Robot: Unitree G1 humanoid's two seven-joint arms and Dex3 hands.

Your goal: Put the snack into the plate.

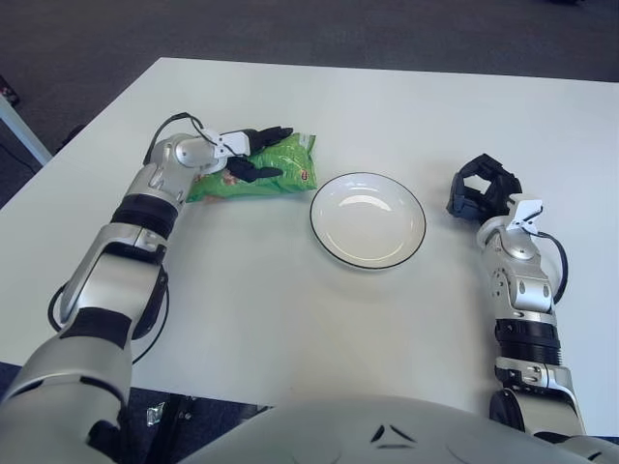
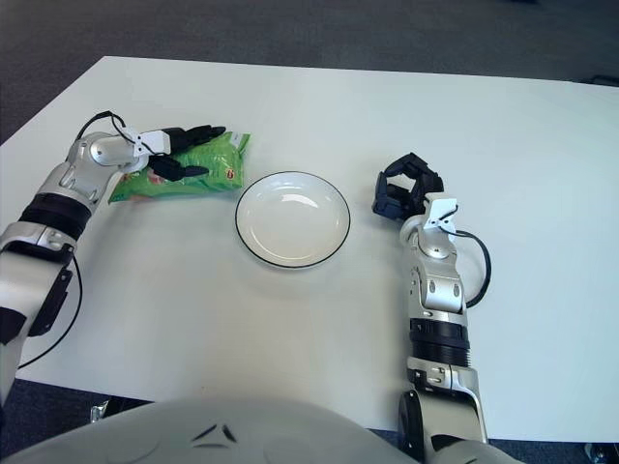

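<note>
A green snack bag lies flat on the white table, just left of an empty white plate with a dark rim. My left hand is over the left half of the bag. Its dark fingers stretch across the bag's top, with the thumb lower down on the bag's face. The fingers look spread and not closed around it. My right hand shows to the right of the plate, a short way from its rim, fingers curled, holding nothing.
The white table reaches to the far edge, with dark carpet beyond. Black cables run along both forearms.
</note>
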